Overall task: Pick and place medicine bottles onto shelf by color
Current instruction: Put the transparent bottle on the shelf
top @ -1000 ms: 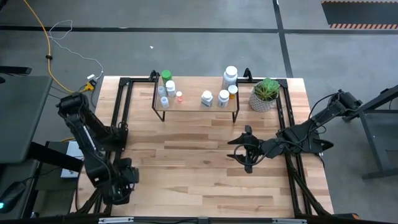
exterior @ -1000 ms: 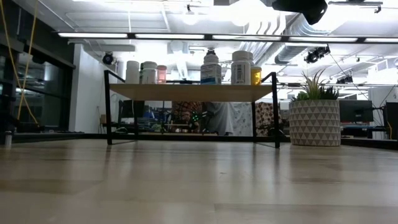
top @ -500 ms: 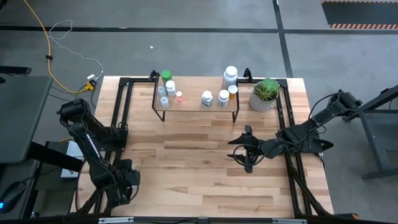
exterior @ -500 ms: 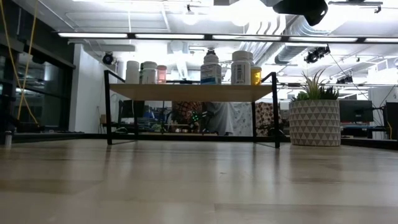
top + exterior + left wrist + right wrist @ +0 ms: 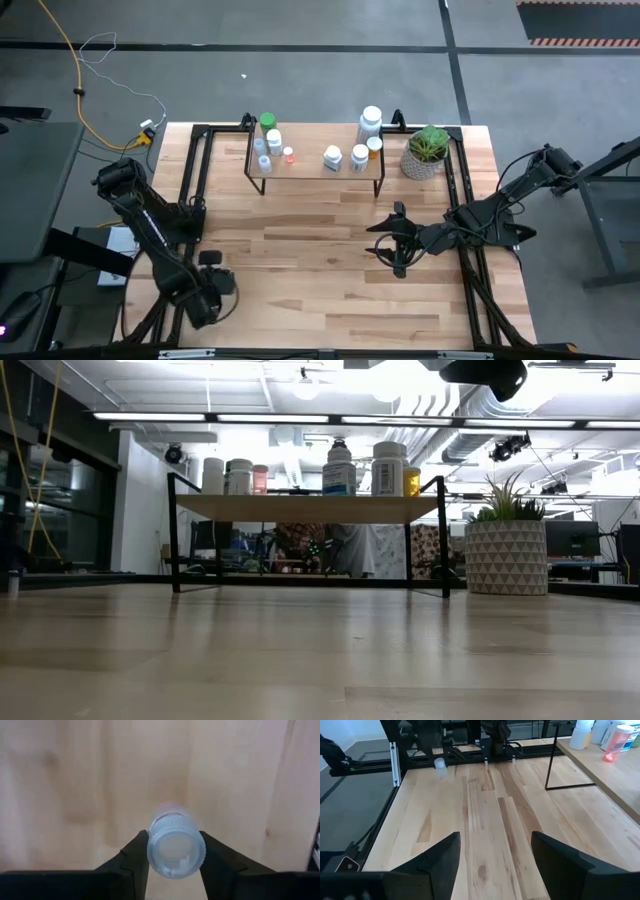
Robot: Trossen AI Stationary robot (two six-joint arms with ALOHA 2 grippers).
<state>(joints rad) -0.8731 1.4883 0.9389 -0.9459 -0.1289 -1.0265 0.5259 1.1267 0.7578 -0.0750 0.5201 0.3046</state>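
Light-wood planks make up the desk [image 5: 300,260], framed by black rails and standing on grey floor.

Nearest, over the near left corner, the left pincer [image 5: 212,285] is clamped on a small clear bottle [image 5: 176,852]; in the left wrist view its two fingers [image 5: 134,853] press the bottle's sides, with the pale cap facing the camera and bare wood beyond. The right wrist view shows the same bottle [image 5: 440,764] as a blurred pale shape held above the planks at the desk's left side.

Farther in, toward the right edge and roughly midway between near and far edges, the right pincer [image 5: 393,240] hangs with its fingers [image 5: 442,856] spread wide apart and nothing between them.

Along the far edge stands the shelf [image 5: 318,165], a pale board on thin black legs. On its left part is a cluster: a green-capped bottle [image 5: 267,121], white bottles [image 5: 273,139] beside it and a small pink-red one [image 5: 288,155]. On its right part stand a blue-labelled white bottle [image 5: 332,156], another white one [image 5: 359,157], a yellow one [image 5: 374,146] and a larger white bottle [image 5: 370,122]. The low view shows them upright in a row along the board.

Just right of the shelf, near the far right corner, sits a potted plant [image 5: 427,150] in a patterned white pot.
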